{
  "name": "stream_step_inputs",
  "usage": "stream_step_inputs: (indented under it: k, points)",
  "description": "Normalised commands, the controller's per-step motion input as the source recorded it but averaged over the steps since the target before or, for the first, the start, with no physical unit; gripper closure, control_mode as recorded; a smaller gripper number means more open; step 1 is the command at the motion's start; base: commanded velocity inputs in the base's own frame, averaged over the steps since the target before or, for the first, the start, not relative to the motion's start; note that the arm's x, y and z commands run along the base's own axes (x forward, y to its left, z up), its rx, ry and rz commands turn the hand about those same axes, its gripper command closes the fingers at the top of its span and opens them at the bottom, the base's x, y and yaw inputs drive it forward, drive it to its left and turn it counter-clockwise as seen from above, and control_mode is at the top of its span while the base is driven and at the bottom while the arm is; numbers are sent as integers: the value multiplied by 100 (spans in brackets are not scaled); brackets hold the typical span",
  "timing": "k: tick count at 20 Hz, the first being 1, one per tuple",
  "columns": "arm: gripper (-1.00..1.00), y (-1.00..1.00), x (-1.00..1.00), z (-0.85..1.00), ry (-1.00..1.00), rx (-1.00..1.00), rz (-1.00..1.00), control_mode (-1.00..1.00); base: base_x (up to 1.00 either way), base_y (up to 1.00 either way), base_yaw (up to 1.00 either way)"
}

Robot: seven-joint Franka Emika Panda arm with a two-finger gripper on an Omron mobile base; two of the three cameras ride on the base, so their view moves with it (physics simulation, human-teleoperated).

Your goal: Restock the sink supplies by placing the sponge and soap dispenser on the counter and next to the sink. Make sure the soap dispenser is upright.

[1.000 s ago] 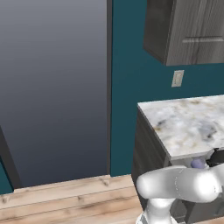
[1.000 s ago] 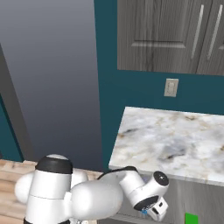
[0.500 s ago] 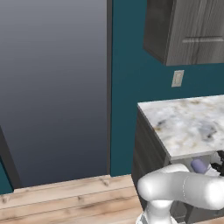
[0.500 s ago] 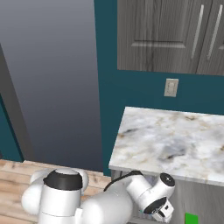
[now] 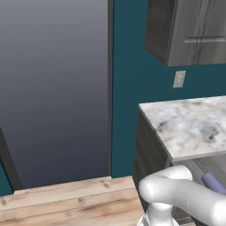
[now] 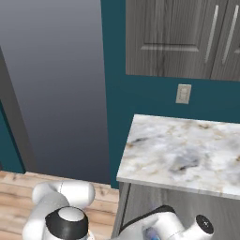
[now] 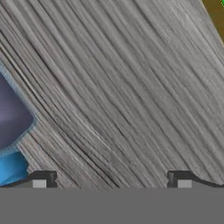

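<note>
In the hand view my gripper (image 7: 111, 180) is open, close over a dark grey wood-grain surface, with nothing between its fingertips (image 7: 41, 179). The soap dispenser (image 7: 11, 116), greyish-lavender with a blue pump top, lies at the left edge, just outside my left fingertip. A corner of the sponge (image 7: 217, 12), yellow and green, peeks in at the top right. From the left base view a lavender part of the soap dispenser (image 5: 214, 182) shows under the counter (image 5: 190, 123) edge, behind my arm. The marble counter (image 6: 187, 154) is bare. The sink is out of view.
Dark grey upper cabinets (image 6: 187, 37) hang over the counter, with a wall outlet (image 6: 183, 93) on the teal wall. A tall grey panel (image 5: 53, 88) stands to the left above a wooden floor (image 5: 66, 198). My white arm (image 5: 185, 194) reaches low beneath the counter edge.
My arm has swung lower and further right under the counter edge; in the right base view it now covers the green sponge. The gripper stays open.
</note>
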Motion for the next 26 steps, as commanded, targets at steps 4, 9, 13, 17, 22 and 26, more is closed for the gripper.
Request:
stream_step_inputs:
  k: [4,9,13,17,22,26]
  points:
    - [-100,-34,-45,-3,12,2,0,-100,0,0,0]
    - [-100,32,93,11,3,-1,13,-100,0,0,0]
    - [-100,21,27,-33,-1,-5,19,-100,0,0,0]
    - [-100,0,-3,-26,-5,-1,22,-100,0,0,0]
    - [-100,2,-23,27,-8,0,12,-100,0,0,0]
    - [-100,27,1,76,-4,-2,-1,-100,0,0,0]
